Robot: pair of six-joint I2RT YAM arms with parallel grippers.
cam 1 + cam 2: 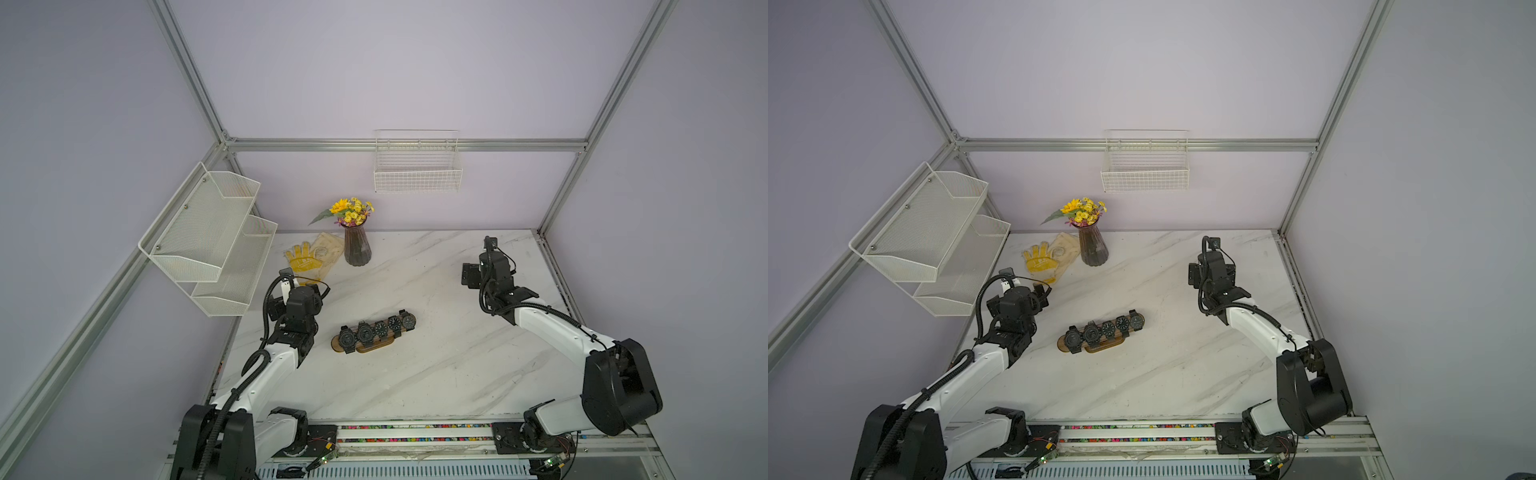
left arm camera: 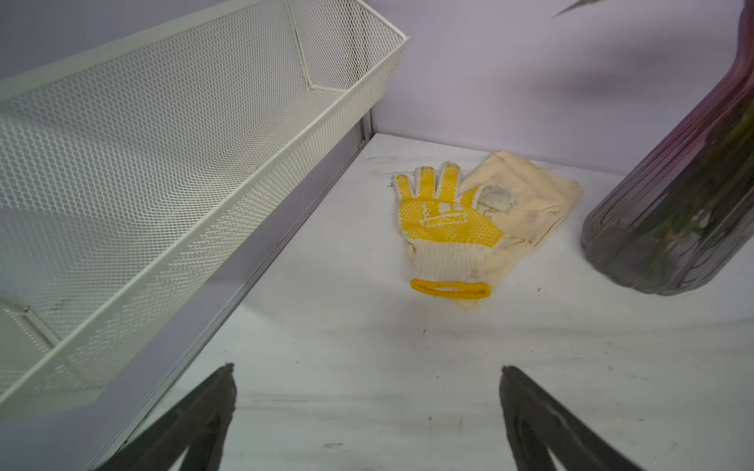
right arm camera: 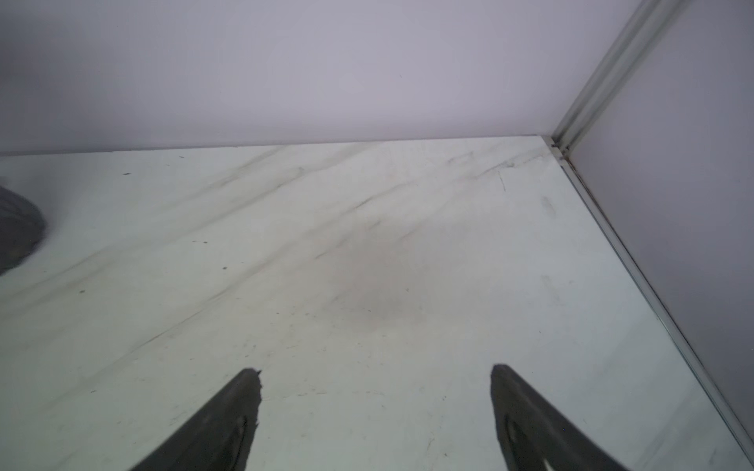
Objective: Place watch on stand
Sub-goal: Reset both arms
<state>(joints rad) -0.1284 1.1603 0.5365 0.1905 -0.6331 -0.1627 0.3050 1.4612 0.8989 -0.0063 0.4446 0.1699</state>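
Observation:
The brown wooden stand [image 1: 335, 345] [image 1: 1061, 344] lies mid-table in both top views. Several black watches ring its bar side by side; the leftmost watch [image 1: 348, 339] [image 1: 1073, 339] is the biggest. My left gripper [image 2: 367, 367] [image 1: 318, 287] hovers left of the stand and faces the back-left corner. It is open, with only bare tabletop between its fingers. Over the right side of the table, my right gripper [image 3: 374, 369] [image 1: 471, 275] faces the back-right corner. It too stands open and holds nothing. Neither gripper touches the stand or a watch.
A dark ribbed vase [image 1: 357, 249] [image 2: 673, 220] of yellow flowers stands at the back. Beside it a yellow glove [image 1: 302, 262] [image 2: 444, 228] lies on a cream cloth [image 2: 530, 195]. White mesh shelves [image 1: 208, 237] [image 2: 163, 163] hang on the left wall, a wire basket [image 1: 417, 176] on the back wall.

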